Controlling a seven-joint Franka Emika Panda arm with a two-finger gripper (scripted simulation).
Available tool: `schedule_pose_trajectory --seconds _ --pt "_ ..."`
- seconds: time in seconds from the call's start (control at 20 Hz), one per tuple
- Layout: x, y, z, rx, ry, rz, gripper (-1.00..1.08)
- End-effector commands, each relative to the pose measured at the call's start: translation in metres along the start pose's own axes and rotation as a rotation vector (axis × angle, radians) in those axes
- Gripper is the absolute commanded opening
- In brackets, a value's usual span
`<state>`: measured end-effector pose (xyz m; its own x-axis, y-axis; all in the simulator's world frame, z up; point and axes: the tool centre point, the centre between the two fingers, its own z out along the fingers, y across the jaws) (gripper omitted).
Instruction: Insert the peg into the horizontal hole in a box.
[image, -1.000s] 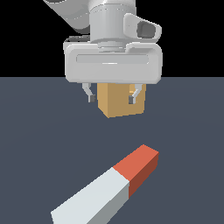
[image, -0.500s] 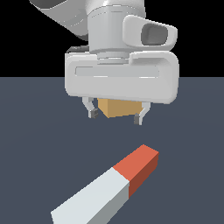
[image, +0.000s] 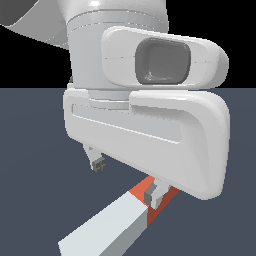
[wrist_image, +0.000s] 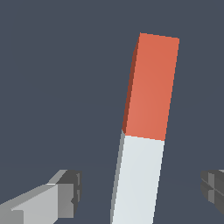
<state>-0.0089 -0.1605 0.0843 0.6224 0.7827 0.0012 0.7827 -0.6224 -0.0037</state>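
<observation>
The peg (image: 107, 227) lies flat on the dark floor, pale grey-white with a red-orange end (image: 141, 189). In the wrist view the peg (wrist_image: 138, 179) runs between my fingers, its red end (wrist_image: 151, 87) pointing away. My gripper (image: 127, 179) is open and empty, over the peg near where red meets white. One fingertip (wrist_image: 65, 192) and the other (wrist_image: 214, 186) stand apart on either side of the peg, not touching it. The box is hidden behind the gripper body in the exterior view and is out of the wrist view.
The white gripper body (image: 145, 135) fills most of the exterior view. The dark blue-grey floor (image: 30, 165) stretches around the peg.
The gripper has come forward and down from above the box to the peg's red end. It now covers the box. The peg has not moved.
</observation>
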Motion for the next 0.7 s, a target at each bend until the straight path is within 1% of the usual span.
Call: schedule_pose_trajectory --seconds 0.0,0.3,0.65 --pt "-0.012 0.003 0.006 -0.002 0.000 0.063 1.00" --pt "-0.028 0.006 0.014 -0.004 -0.001 0.140 1.00" --pt "-0.029 0.006 0.018 -0.004 -0.002 0.142 1.00"
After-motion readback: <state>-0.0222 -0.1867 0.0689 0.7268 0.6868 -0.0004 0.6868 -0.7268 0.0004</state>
